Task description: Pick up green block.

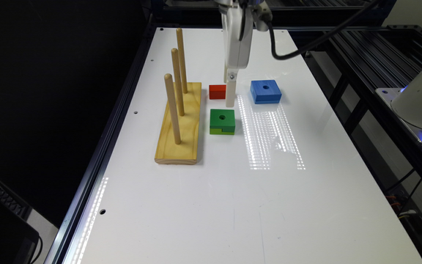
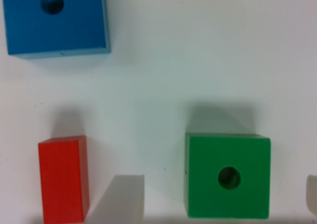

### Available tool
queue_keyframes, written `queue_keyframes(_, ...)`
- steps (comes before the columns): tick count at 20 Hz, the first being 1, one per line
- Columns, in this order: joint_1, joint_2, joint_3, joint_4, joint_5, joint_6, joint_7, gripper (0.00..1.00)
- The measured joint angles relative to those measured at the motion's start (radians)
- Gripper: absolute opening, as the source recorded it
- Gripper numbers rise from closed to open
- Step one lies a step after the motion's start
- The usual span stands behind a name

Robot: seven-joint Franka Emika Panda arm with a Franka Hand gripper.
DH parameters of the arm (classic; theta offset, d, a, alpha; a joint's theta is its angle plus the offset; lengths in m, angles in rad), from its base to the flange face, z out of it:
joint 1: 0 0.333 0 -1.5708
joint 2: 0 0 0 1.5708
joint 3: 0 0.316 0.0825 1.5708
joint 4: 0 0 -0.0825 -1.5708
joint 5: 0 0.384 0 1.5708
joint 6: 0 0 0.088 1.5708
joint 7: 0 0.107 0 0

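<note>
Hovering beside the red block (image 1: 217,91), the gripper (image 1: 230,99) (fingers spread wide) straddles the green block (image 2: 228,176) from above

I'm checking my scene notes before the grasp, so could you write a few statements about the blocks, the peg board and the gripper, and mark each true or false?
1. The green block lies flat on the white table with its centre hole facing up. True.
2. The gripper is shut on the green block. False: in the wrist view its fingers stand apart, one on each side of the block, touching nothing.
3. The blue block is threaded onto a peg of the wooden peg board. False: it sits on the table, and all three pegs are bare.
4. The red block has no visible hole. True.
5. The green block is stacked on the red block. False: they lie apart on the table.
</note>
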Motion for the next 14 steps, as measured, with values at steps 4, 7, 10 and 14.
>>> queue_keyframes(4, 0.000, 0.005, 0.000, 0.000, -0.0001, 0.003, 0.000, 1.00)
queue_keyframes(7, 0.000, 0.009, 0.000, 0.000, -0.0001, 0.004, 0.000, 1.00)
queue_keyframes(10, 0.000, 0.017, 0.000, 0.000, -0.0001, 0.009, 0.000, 1.00)
queue_keyframes(14, 0.000, 0.034, 0.000, 0.000, -0.0001, 0.029, 0.000, 1.00)
